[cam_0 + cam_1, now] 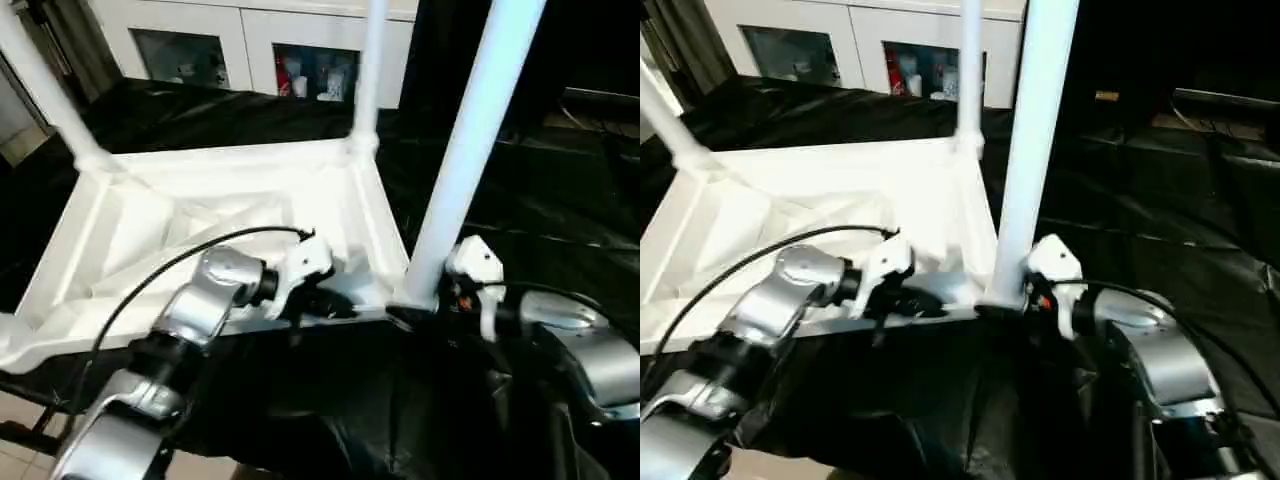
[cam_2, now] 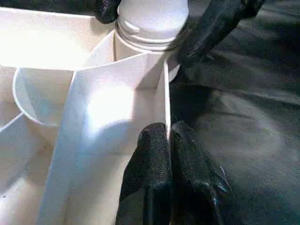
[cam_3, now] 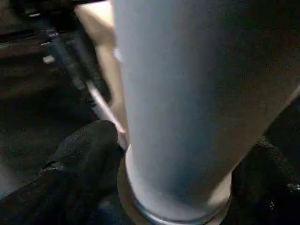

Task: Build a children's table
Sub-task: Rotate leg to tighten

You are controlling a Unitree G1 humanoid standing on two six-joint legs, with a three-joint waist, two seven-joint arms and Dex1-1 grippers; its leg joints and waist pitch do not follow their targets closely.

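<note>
The black-draped work table (image 1: 560,200) is the biggest thing here, and there is one of it. It holds everything up so the robot can reach.

On it, in the middle and out toward 9 o'clock, lies the one white tabletop (image 1: 150,230). It is upside down, ribs up, so its round corner sockets face the sky and legs can go in from above.

I count three legs standing up. The far-left leg (image 1: 40,85) is at 10 o'clock, the far-right leg (image 1: 372,60) is at 12 o'clock, and the near-right leg (image 1: 470,150) is at 1 o'clock. I think the fourth corner is not filled yet.

There are two grippers. The left gripper (image 2: 169,154) is pinched tight on the thin near wall of the tabletop, probably to keep it from sliding. The right gripper (image 3: 178,187) has its fingers spread wide around the bottom of the near-right leg, one finger (image 3: 79,159) on each side. I cannot tell if it squeezes the leg.
</note>
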